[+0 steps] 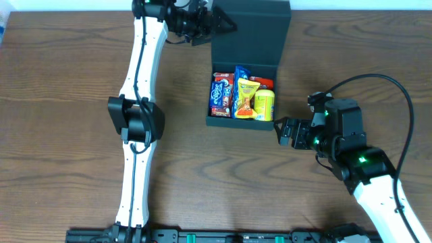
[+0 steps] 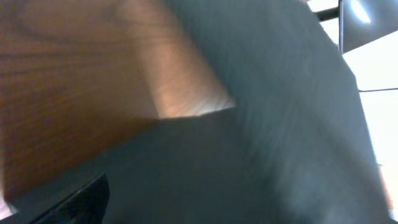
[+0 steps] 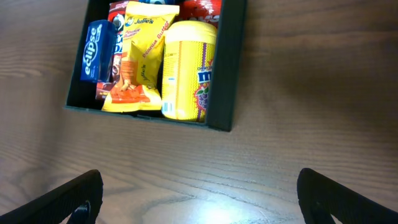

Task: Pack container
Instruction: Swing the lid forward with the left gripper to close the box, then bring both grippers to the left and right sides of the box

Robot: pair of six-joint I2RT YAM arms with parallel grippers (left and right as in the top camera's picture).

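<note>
Container (image 1: 240, 122) sits on the far middle of the table (image 1: 67, 81): a dark teal box with its flap lid (image 1: 251, 30) swung back beyond the far wall. We cannot tell whether the lid lies flat or tilted.

Inside we count a blue packet (image 3: 97, 43), a yellow packet (image 3: 140, 56) and a yellow tub (image 3: 186, 68) side by side, with a red packet (image 3: 202, 6) behind them. Little spare room shows. We see no loose snacks on the wood in any view, so we judge the filling done, or nearly so. What remains, as we read it, is closing the lid.

The left gripper (image 1: 226, 25) is at the lid's left edge with its jaws spread wide. Its wrist view is mostly blurred dark surface, so contact is undetermined.

The right gripper (image 3: 199, 196) is just beside the box's near right corner, jaws wide apart and empty over bare wood.
</note>
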